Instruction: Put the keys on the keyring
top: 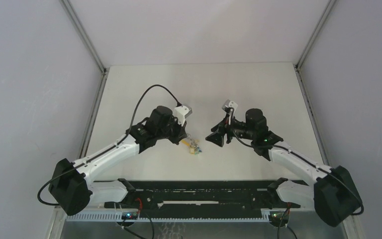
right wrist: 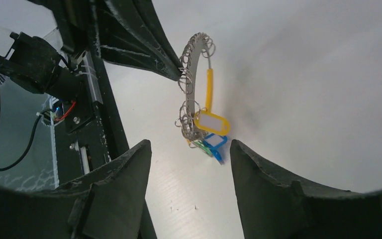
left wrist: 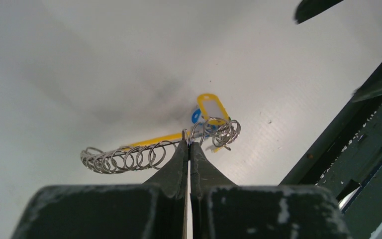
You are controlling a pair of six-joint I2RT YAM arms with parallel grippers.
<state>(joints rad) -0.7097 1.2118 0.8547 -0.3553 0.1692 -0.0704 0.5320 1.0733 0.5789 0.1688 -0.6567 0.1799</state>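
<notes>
The keyring is a silvery wire loop strung with several small split rings, with a yellow band along it. My left gripper is shut on its wire between the rings and a cluster of tags. The cluster holds a yellow tag and a blue key head. In the right wrist view the keyring curves down to the yellow tag, the blue key and the green key. My right gripper is open and empty, a short way from the keys. In the top view the keyring lies between my left gripper and my right gripper.
The white table is walled at the left, back and right. A black rail with the arm bases runs along the near edge, and it also shows in the left wrist view.
</notes>
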